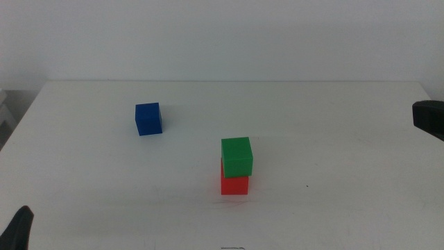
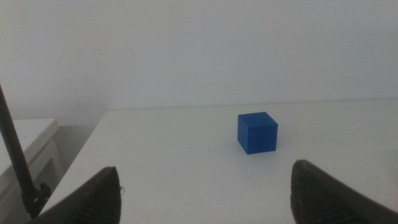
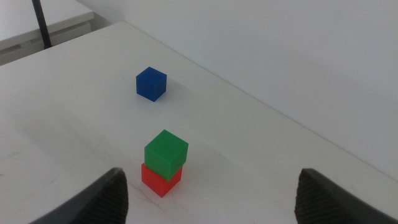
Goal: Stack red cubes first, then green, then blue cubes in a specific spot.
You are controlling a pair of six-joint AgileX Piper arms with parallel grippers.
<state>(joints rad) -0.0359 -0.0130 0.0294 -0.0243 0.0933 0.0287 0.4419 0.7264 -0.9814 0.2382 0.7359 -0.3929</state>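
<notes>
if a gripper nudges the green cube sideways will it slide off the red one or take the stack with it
Probably it slides off alone: the green cube merely rests on the red cube, already slightly offset. Its plain matte faces suggest some friction, so the red one might drag a little. Flat sides mean it should not roll; both cubes look rigid.

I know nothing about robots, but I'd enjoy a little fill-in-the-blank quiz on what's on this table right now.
1. The green cube sits on top of the ____ cube.
2. The cube standing alone on the white table is ____.
3. The left gripper faces the blue cube, and its jaws are ____.
4. The number of cubes stacked so far is ____.

Missing words: red; blue; open; two
</notes>
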